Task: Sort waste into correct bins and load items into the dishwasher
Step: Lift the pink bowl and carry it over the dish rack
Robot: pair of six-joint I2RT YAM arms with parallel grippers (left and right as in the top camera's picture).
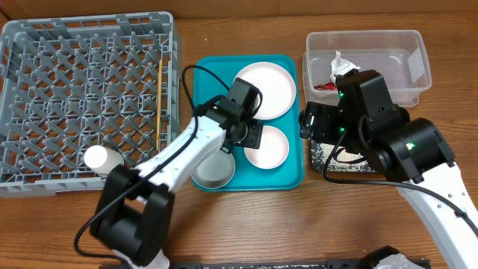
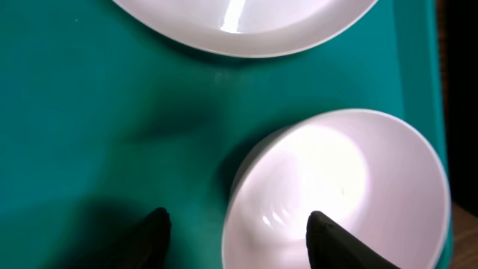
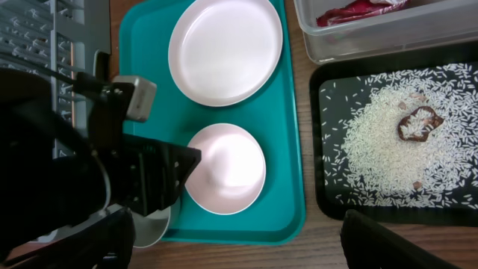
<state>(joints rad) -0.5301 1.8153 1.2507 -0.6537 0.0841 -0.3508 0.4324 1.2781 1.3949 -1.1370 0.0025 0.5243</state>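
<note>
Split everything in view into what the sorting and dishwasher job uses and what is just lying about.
Job: grey dish rack, chopsticks and white cup in it; white plate, small white bowl, grey bowl; clear tub with napkin and red wrapper; black tray with rice grains and brown lump.
Lying about: teal tray, which only carries the plate and bowls.

table point(image 1: 299, 224) w/ rack point(image 1: 89, 22), teal tray point(image 1: 295, 161), tub point(image 1: 373, 37)

Overhead looks down — both closer wrist views share the teal tray point(image 3: 290, 112).
</note>
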